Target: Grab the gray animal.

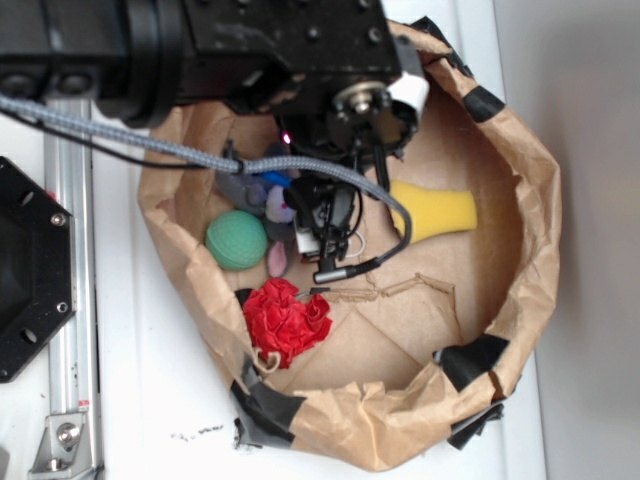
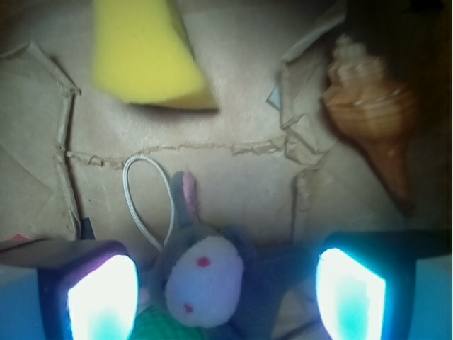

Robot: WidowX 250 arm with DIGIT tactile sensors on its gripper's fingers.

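In the wrist view the gray animal [image 2: 205, 280] lies on brown paper between my two fingers, its whitish face with two red dots turned up and one pink-lined ear pointing away. My gripper [image 2: 226, 297] is open, its lit pads [image 2: 102, 297] wide apart on either side of the toy and not touching it. From the exterior view the arm covers most of the gray animal [image 1: 280, 208]; my gripper [image 1: 322, 222] hangs right over it.
A green knitted ball [image 1: 237, 240] touches the toy's left side. A red ruffled lump [image 1: 288, 322] lies nearer the front, a yellow sponge [image 1: 440, 212] to the right. A brown shell [image 2: 375, 113] lies beyond. The crumpled paper bag wall [image 1: 520, 290] rings everything.
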